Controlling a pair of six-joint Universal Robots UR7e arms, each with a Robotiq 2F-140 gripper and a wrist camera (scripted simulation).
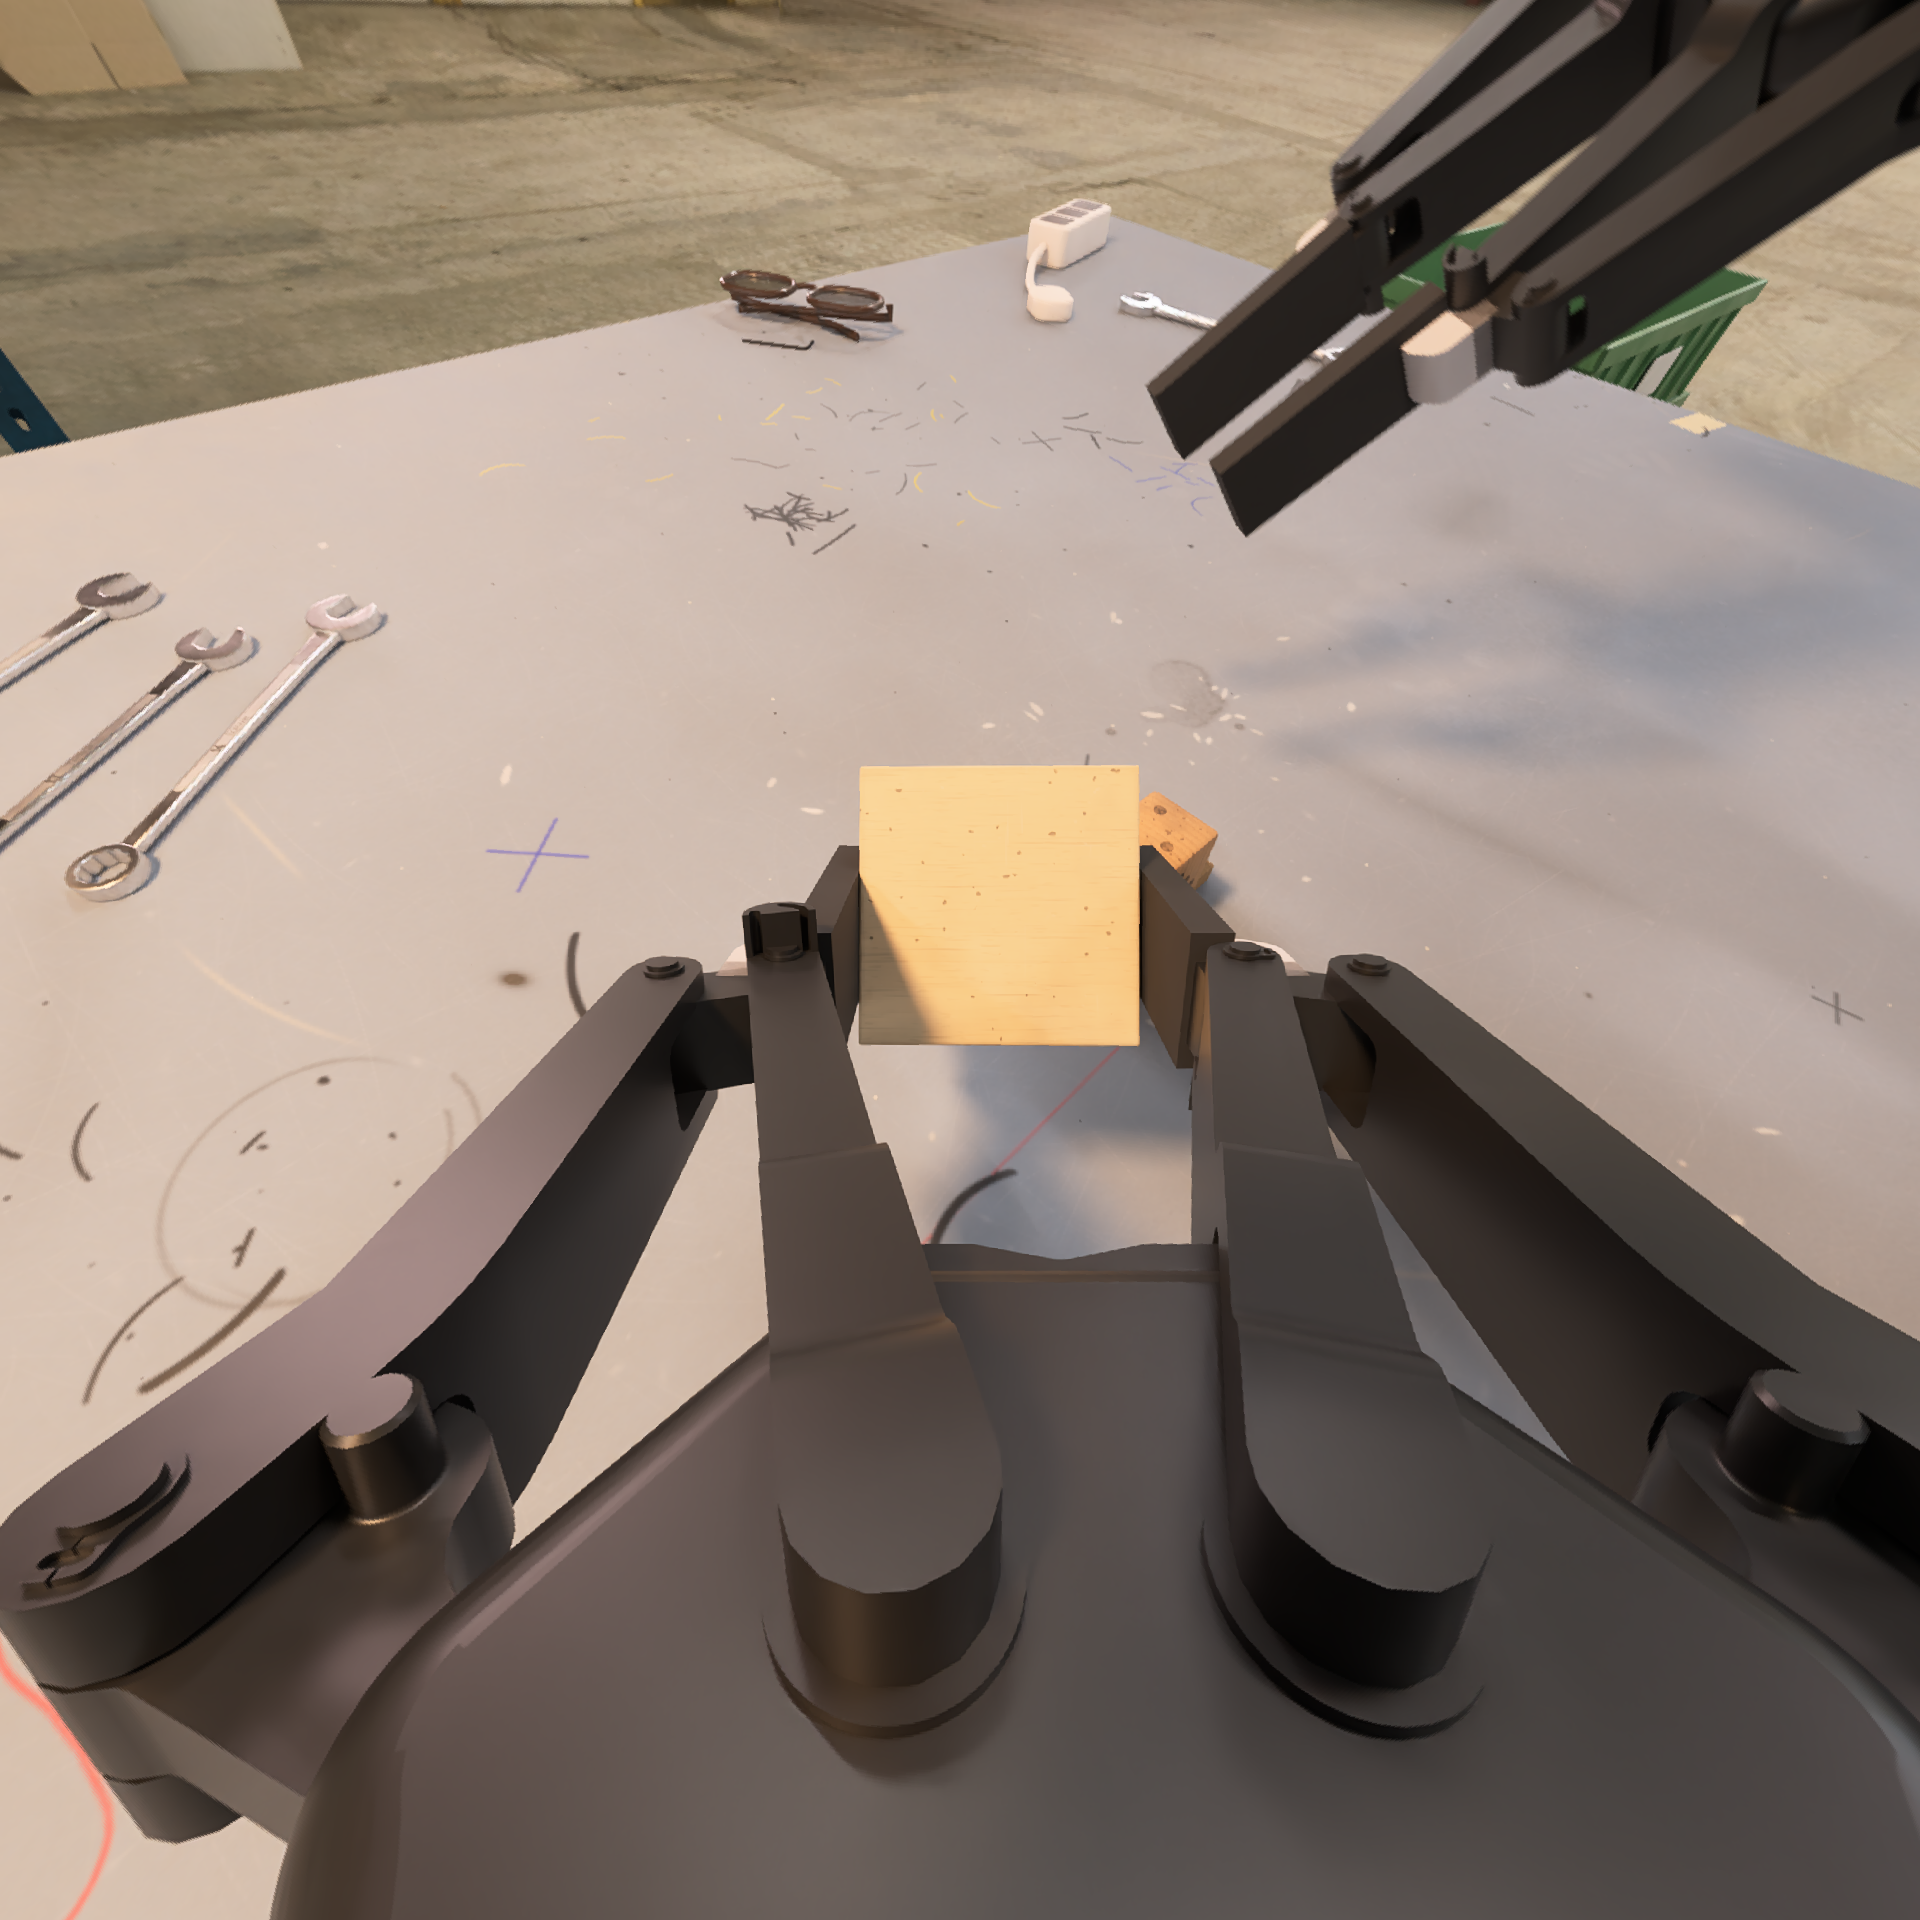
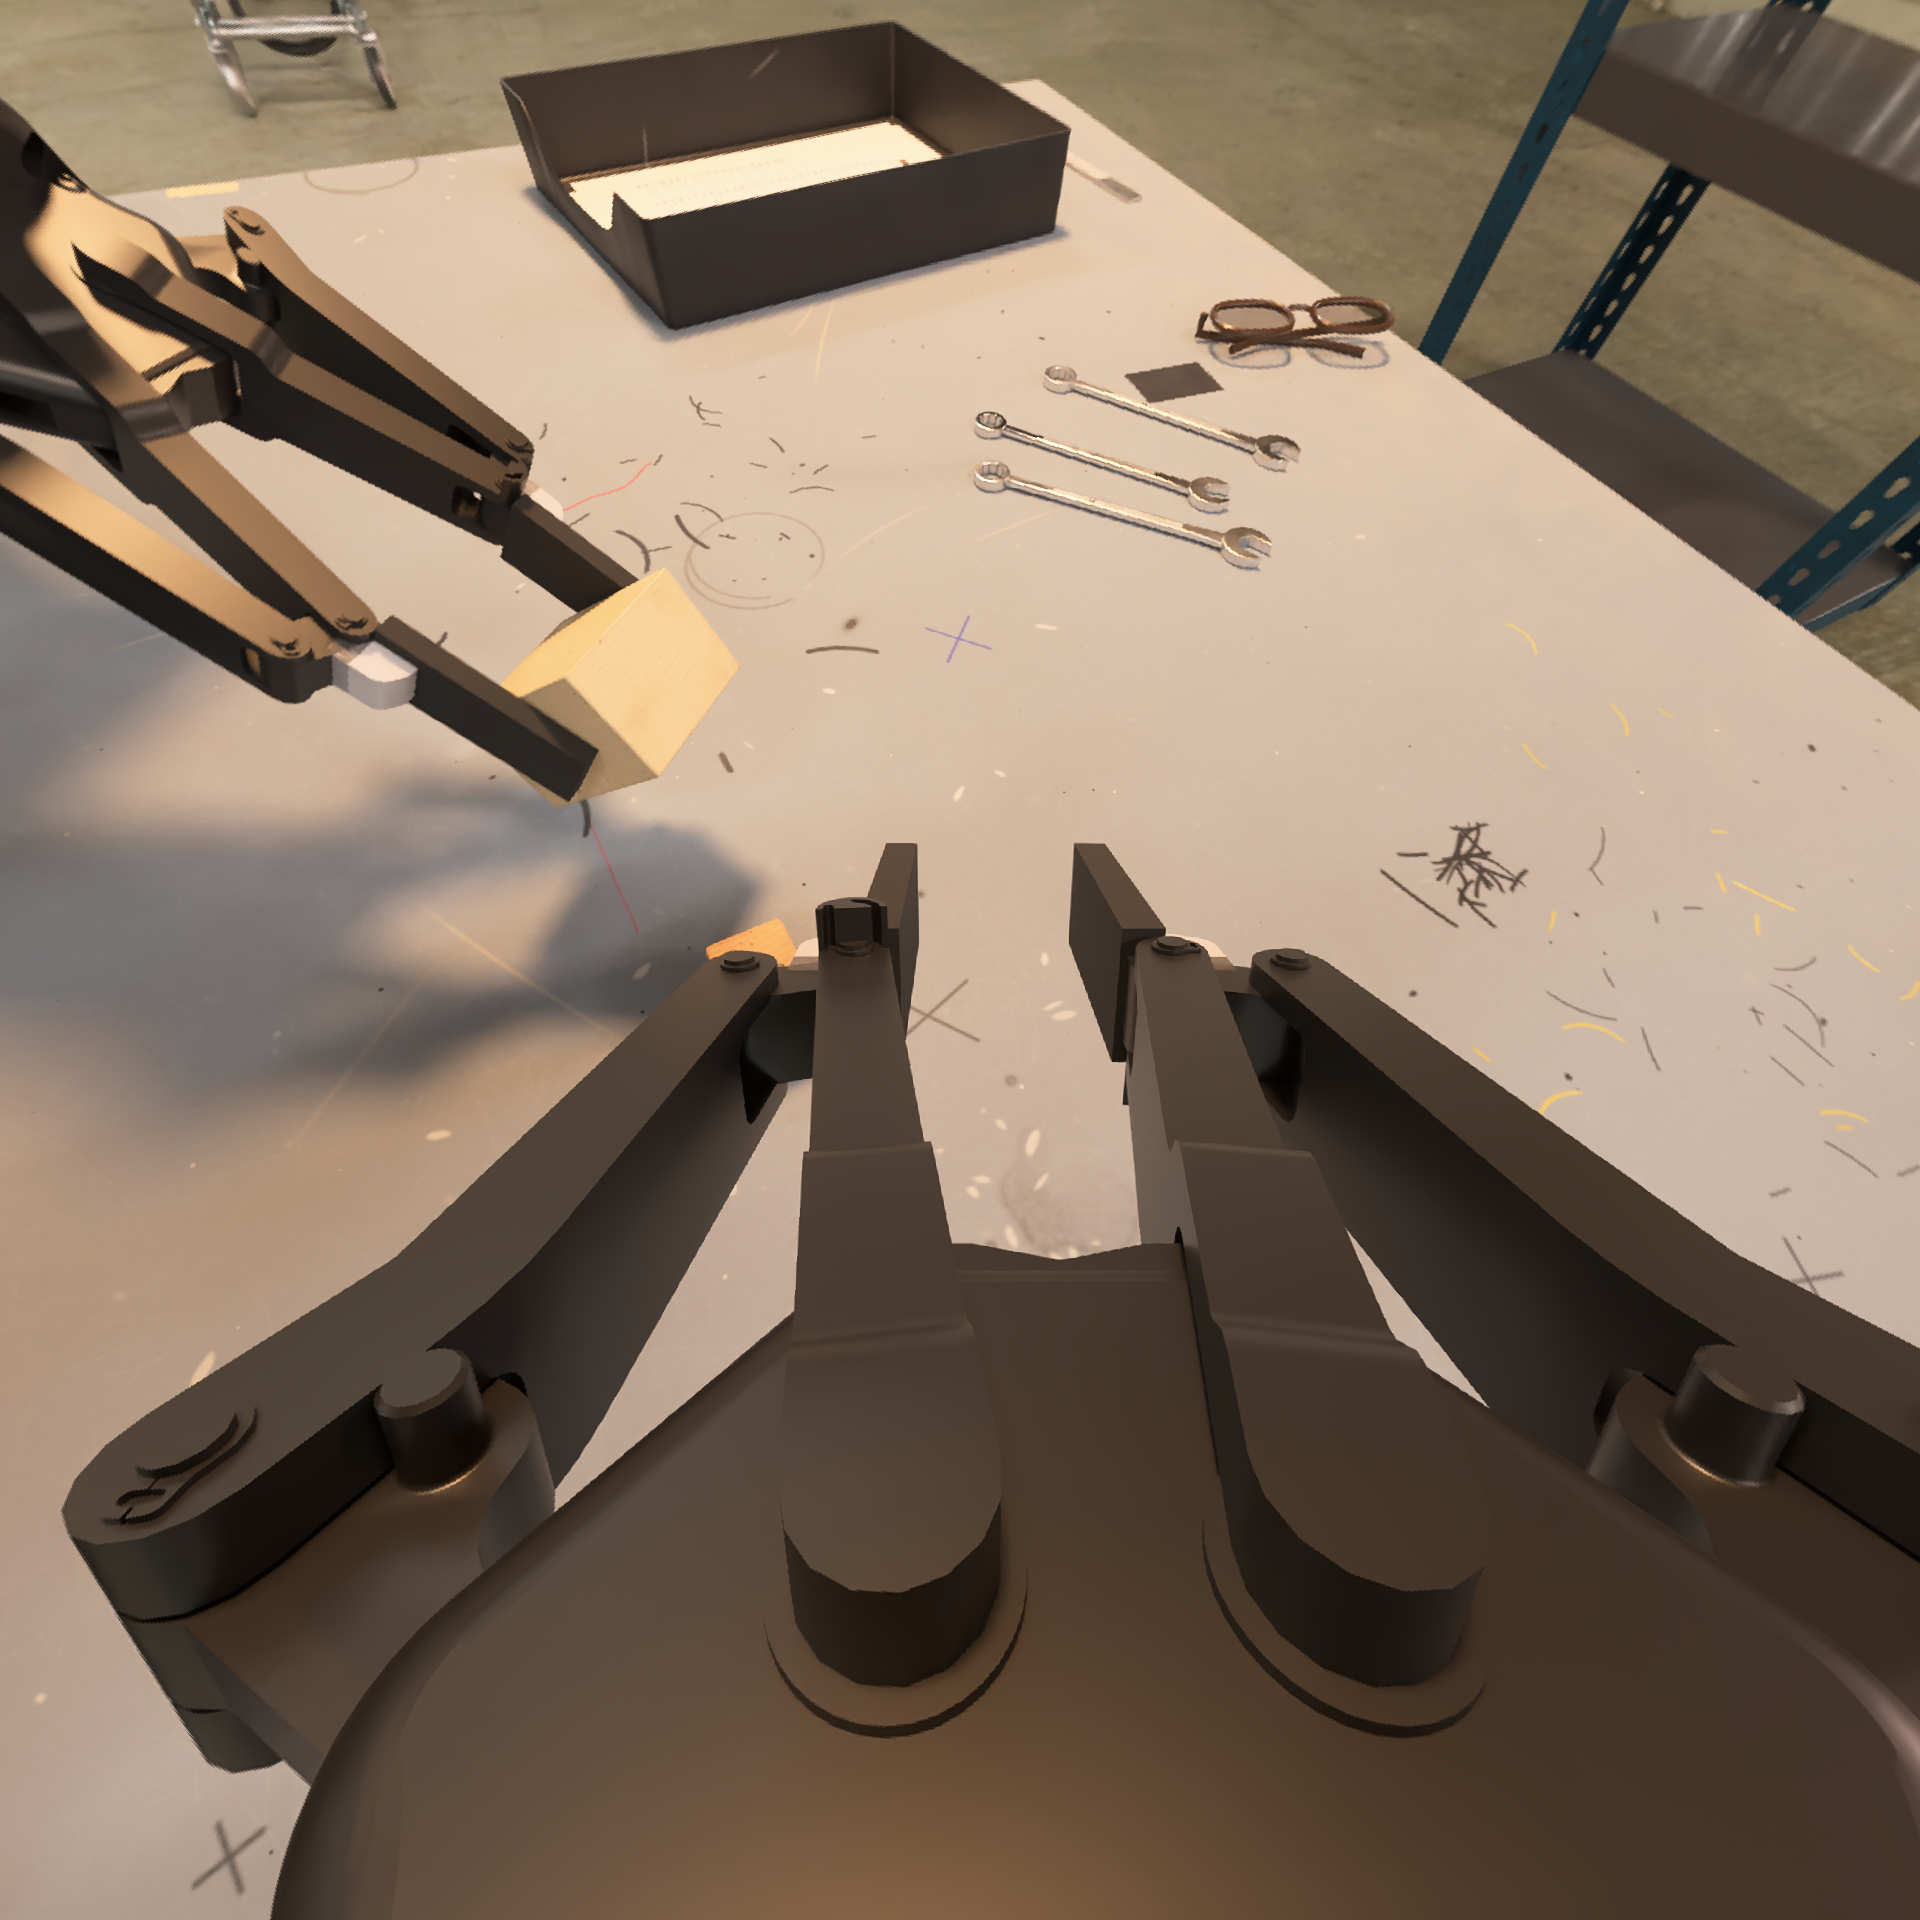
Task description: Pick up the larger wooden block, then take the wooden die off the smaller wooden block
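Note:
The larger wooden block (image 1: pixel 997 904), pale and square, sits between the fingers of my left gripper (image 1: pixel 997 883), which is shut on it. In the right wrist view the block (image 2: pixel 634 675) hangs tilted above the grey table (image 2: pixel 1143 727) in the left gripper (image 2: pixel 597 675). A small darker, speckled wooden piece (image 1: pixel 1179 836) lies on the table just behind the block's right side. I cannot tell whether it is the die or the smaller block. It peeks out as an orange corner (image 2: pixel 750 940) beside my right gripper (image 2: pixel 995 873), which is open and empty and hovers above the table (image 1: pixel 1210 468).
Three wrenches (image 1: pixel 208 727) (image 2: pixel 1132 457) lie in a row. Glasses (image 1: pixel 810 296) (image 2: pixel 1299 317), a white power strip (image 1: pixel 1065 234) and a small wrench (image 1: pixel 1164 307) lie near the far edge. A dark tray (image 2: pixel 790 177) stands at one end. A green crate (image 1: pixel 1662 332) and a blue shelf (image 2: pixel 1662 229) stand beside the table.

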